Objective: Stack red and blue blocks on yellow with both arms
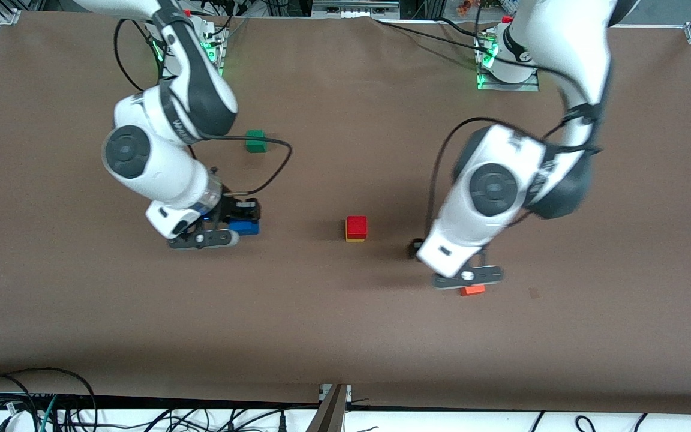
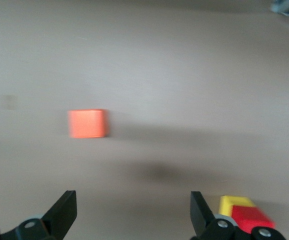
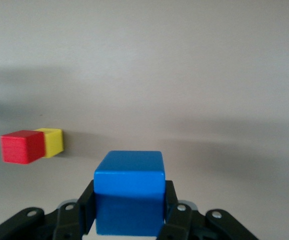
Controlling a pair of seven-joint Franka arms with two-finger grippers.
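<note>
Blue block [image 3: 129,192] sits clamped between the jaws of the right gripper [image 1: 233,228], which have closed onto its two side faces; in the front view it shows as a blue patch under the right arm's wrist, toward the right arm's end of the counter and about midway between the base edge and the camera edge. It is held well clear of the counter.

Red block [image 1: 356,226] already sits on the yellow block [image 1: 355,239], near the middle of the counter; only a thin yellow strip shows beneath the red in the front view. In the right wrist view the pair stands well apart from the held cube, off to one side of the jaws' line and not straight ahead.

That offset is what the coming move turns on: the blue cube, already well above the red top, likely has to travel sideways toward the counter's middle, along its long direction, before being lowered squarely. The right arm is the one holding the cube that goes on next.

The left gripper [image 1: 469,275] hovers over the orange cube [image 1: 472,290], toward the left arm's end and nearer the camera edge than the stack, jaws spread wide and empty. A green cube [image 1: 255,141] lies nearer the base edge.
</note>
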